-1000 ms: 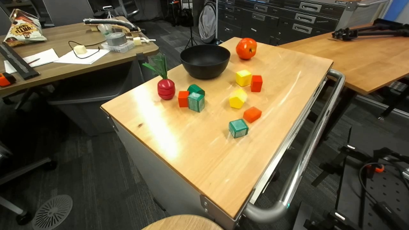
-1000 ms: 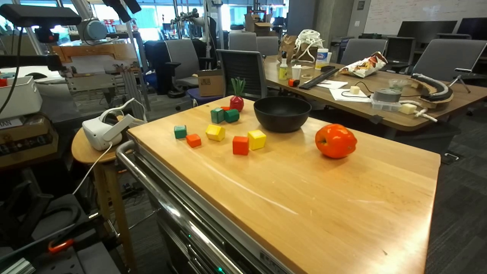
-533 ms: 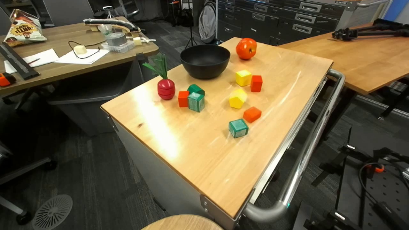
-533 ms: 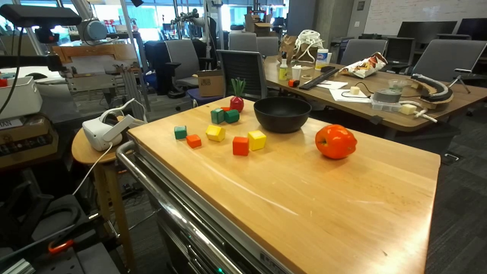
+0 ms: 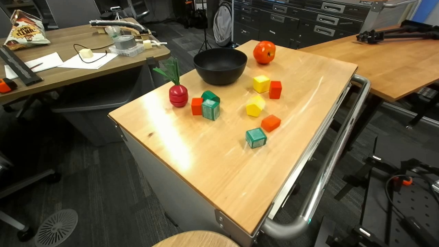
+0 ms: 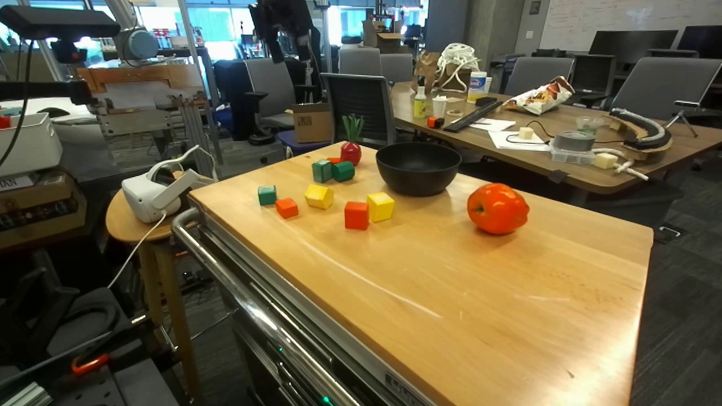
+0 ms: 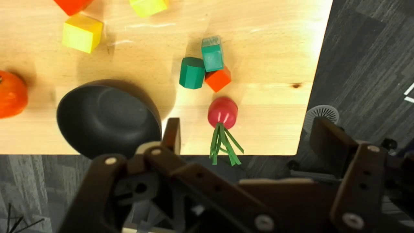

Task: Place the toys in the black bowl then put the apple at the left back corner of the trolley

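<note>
The gripper (image 7: 249, 132) is open high above the trolley (image 5: 219, 175), nothing between its fingers. In the wrist view the red radish-like toy (image 7: 222, 111) with green leaves appears between the fingertips, but well below them. Close to it lie a green block (image 7: 192, 73), a teal block (image 7: 212, 55) and an orange block (image 7: 218, 78). Yellow blocks (image 6: 320, 196), a red block (image 6: 356, 215), another orange block (image 6: 287, 208) and another teal block (image 6: 267, 195) lie loose on the wooden top. The black bowl (image 5: 220, 76) looks empty. Beside it sits the red-orange apple (image 5: 264, 52).
A silver rail handle (image 6: 265, 316) runs along one side of the trolley. A cluttered desk (image 5: 147, 58) stands beyond the bowl side, and another wooden desk (image 5: 394, 65) is past the rail. A stool (image 6: 121, 217) carries a white headset (image 6: 149, 194).
In an exterior view the gripper has swung rightward along the upper edge and come lower into the picture. The blocks, radish-like toy, bowl and apple have stayed where they were.
</note>
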{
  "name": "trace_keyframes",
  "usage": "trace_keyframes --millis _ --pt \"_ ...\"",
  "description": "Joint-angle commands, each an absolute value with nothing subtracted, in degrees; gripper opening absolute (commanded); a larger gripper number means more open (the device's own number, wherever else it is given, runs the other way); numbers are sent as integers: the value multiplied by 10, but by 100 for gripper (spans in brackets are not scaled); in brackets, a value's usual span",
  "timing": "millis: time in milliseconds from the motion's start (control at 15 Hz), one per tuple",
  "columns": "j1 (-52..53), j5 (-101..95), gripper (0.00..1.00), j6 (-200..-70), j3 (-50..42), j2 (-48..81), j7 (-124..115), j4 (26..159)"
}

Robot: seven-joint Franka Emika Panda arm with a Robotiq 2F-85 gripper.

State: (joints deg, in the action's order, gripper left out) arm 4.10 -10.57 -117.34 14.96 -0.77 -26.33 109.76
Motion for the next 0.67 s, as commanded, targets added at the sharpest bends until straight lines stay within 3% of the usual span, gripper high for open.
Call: trace_keyframes --millis 0,600 --pt "65 -102 100 -1171 125 17 -263 1080" --pt "83 -138 100 -1160 105 94 -290 1019"
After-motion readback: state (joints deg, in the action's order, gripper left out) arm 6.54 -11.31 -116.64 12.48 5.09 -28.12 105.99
